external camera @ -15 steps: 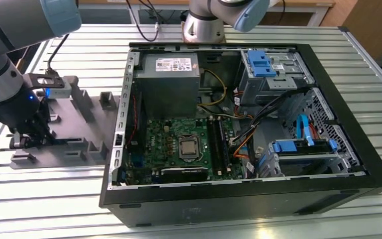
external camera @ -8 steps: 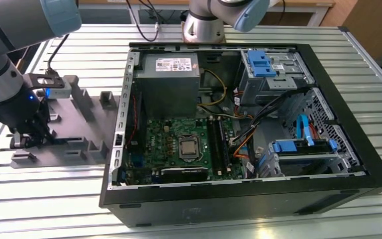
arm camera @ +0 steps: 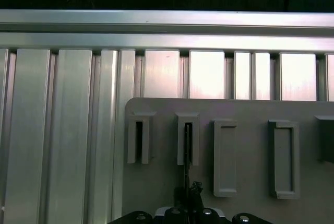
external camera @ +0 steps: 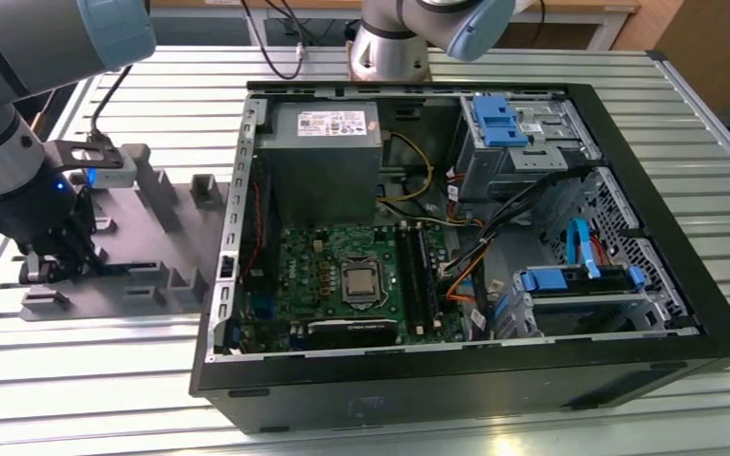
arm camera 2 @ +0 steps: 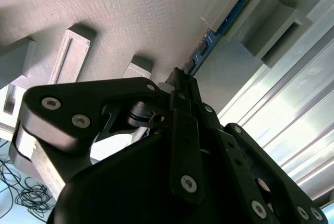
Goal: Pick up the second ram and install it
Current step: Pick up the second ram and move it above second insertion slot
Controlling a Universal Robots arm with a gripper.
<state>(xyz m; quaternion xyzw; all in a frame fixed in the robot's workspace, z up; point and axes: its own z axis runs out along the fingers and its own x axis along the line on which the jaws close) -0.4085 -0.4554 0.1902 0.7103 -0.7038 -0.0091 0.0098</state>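
The second ram (arm camera 2: 220,27) is a slim dark-blue stick standing on edge in the grey holder tray (arm camera 2: 130,15), its far end still inside an upright slotted block. In the first wrist view the ram (arm camera: 186,153) shows as a thin edge running from a slot to my gripper (arm camera: 191,205). My gripper (arm camera 2: 180,80) is shut on the stick's near end. In the exterior view my gripper (external camera: 50,266) is down on the holder tray (external camera: 149,252), at the exterior view's left of the open computer case.
The open black case (external camera: 669,323) holds the green motherboard (external camera: 339,275) with long black slots (external camera: 416,275), a grey power-supply box (external camera: 320,142) and blue drive brackets. Cables cross its middle. Several upright blocks (arm camera: 224,156) stand on the tray. The slatted metal table (external camera: 86,380) surrounds everything.
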